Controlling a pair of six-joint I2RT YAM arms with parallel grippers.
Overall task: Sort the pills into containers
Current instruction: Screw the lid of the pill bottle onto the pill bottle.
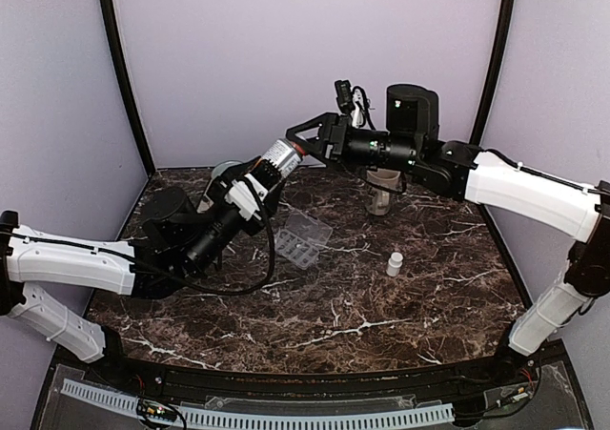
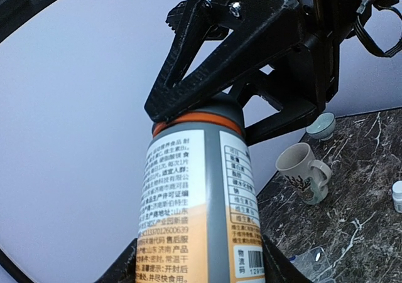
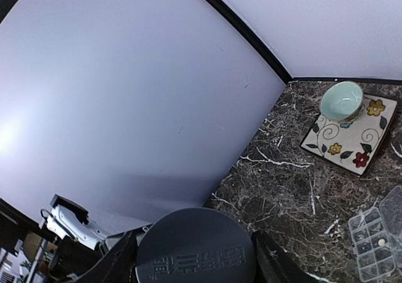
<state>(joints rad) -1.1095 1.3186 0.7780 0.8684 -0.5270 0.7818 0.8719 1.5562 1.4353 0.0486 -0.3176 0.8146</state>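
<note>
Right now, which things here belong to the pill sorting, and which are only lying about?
For the job: pill bottle held between both arms, organizer, white bottle.
Apparently lying about: mug, bowl, plate.

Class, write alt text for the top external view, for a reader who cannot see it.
Two robot arms meet above a dark marble table: the left end effector holds a labelled pill bottle in the air while the right end effector straddles its cap. Below lie a clear pill organizer, a small white bottle and a mug.
</note>
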